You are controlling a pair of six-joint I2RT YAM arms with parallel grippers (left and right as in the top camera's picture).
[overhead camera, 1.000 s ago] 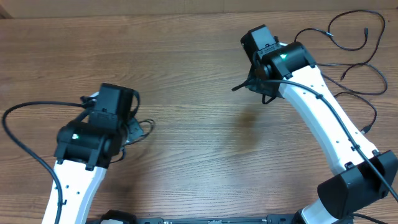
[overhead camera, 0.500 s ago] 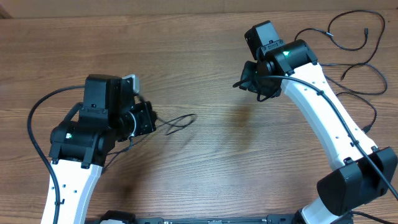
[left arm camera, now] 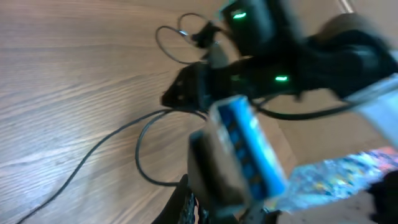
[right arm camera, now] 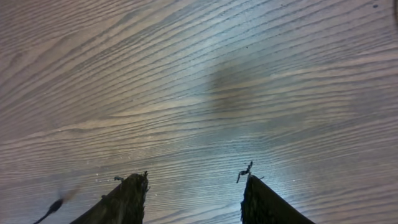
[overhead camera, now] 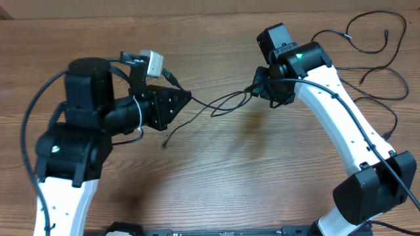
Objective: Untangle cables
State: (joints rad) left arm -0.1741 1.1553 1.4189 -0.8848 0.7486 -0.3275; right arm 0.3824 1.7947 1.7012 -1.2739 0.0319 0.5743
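Cables (overhead camera: 223, 99) hang strung above the worktop (overhead camera: 216, 183) between my left pincer (overhead camera: 188, 99), clamped on them, and my right pincer (right arm camera: 196, 177), whose jaws stand apart. I judge this the lifting step; next calls for a grasp by my right pincer.

Left arm: white-and-black left arm (overhead camera: 69, 170) bent, wrist turned rightward.
Left gripper: black left gripper (overhead camera: 186, 100), jaws pinched together.
Right arm: white right arm (overhead camera: 341, 111) reaching leftward.
Right gripper: black right gripper (right arm camera: 194, 180), jaws apart.

A brown wooden table (overhead camera: 216, 190) fills every view, grain running side to side (streaky, fairly pale); a soft dark shadow (right arm camera: 239, 84) lies near the table's middle, beside a bright sheen
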